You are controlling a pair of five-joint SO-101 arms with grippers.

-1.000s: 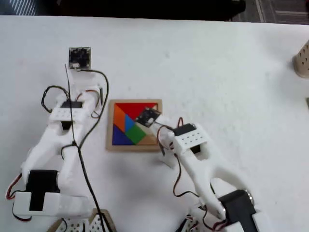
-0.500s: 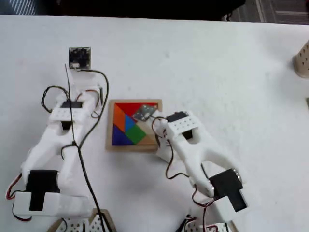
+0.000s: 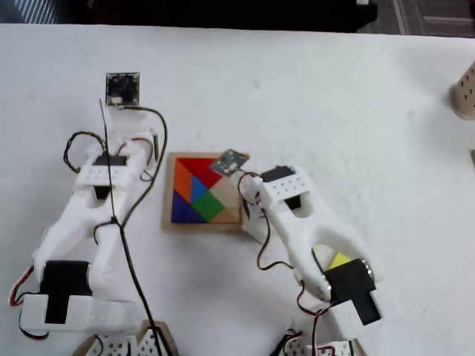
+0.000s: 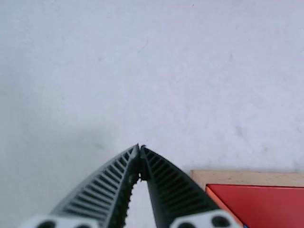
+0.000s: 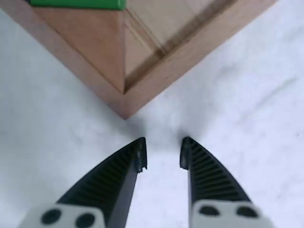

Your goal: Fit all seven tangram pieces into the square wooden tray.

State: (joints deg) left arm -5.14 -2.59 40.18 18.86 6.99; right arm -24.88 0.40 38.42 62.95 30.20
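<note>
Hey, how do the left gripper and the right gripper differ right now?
The left gripper is shut, its tips meeting; the right gripper is open with a gap. The left gripper sits beside the wooden tray at the corner holding the red piece; the right gripper faces the tray corner near the green piece. Both are empty, over the white table, outside the tray.

The square wooden tray (image 3: 168, 194) lies flat on the white tabletop (image 3: 334, 111). Coloured pieces sit inside it, flat and edge to edge. A large red triangle (image 3: 202, 167) runs along the far side and an orange parallelogram (image 3: 180, 182) along the left side. A dark blue piece (image 3: 183, 211) fills the near left corner, a lighter blue triangle (image 3: 199, 190) sits in the middle, and a green piece (image 3: 213, 205) lies just beside it. The tray's right strip is partly hidden
</note>
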